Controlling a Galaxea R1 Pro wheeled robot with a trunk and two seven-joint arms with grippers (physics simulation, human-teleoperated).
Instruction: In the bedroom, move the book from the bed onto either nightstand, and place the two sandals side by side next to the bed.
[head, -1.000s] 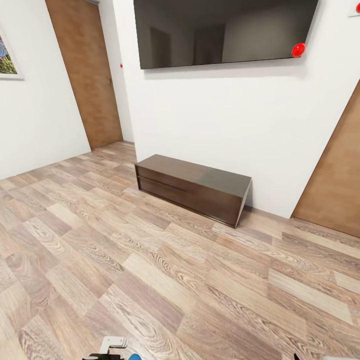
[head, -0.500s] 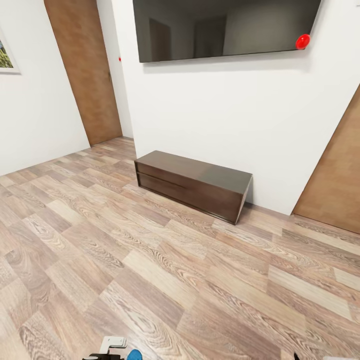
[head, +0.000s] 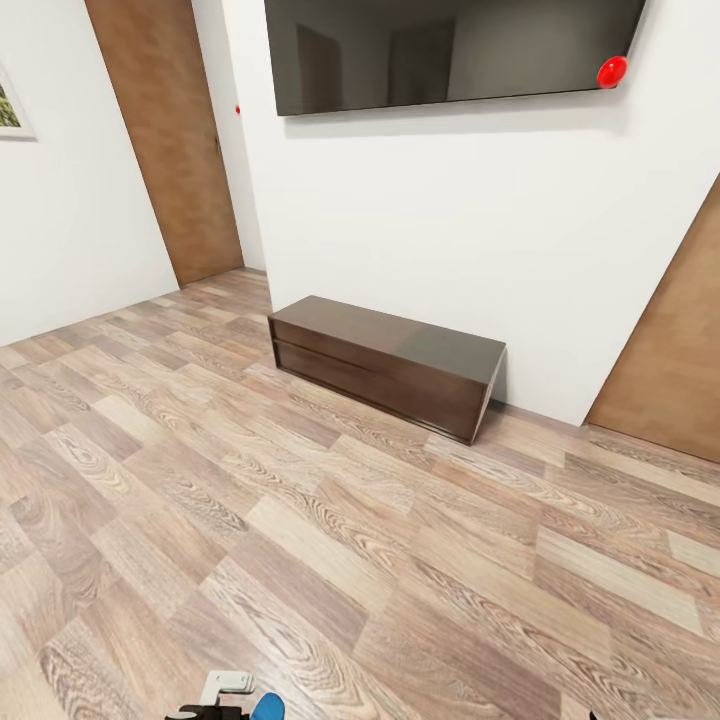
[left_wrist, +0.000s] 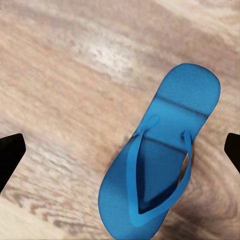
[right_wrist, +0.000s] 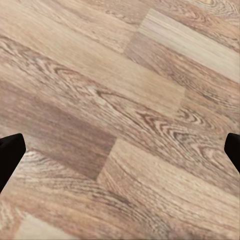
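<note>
Left hand (left_wrist: 120, 150) spread wide above blue sandal (left_wrist: 160, 160), toe cut off.

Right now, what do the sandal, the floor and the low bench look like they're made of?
Sandal: looks like matte blue foam or rubber, a flat sole with a thin strap; can't tell which.
Floor: wood-look planks with printed grain, maybe laminate.
Bench: dark brown wood or veneer, with a slight sheen on top.

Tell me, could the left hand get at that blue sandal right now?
Probably yes. In the left wrist view the blue sandal lies flat on the wood floor between the left hand's wide-open fingers, with nothing in the way. How far below it lies is unclear.
</note>
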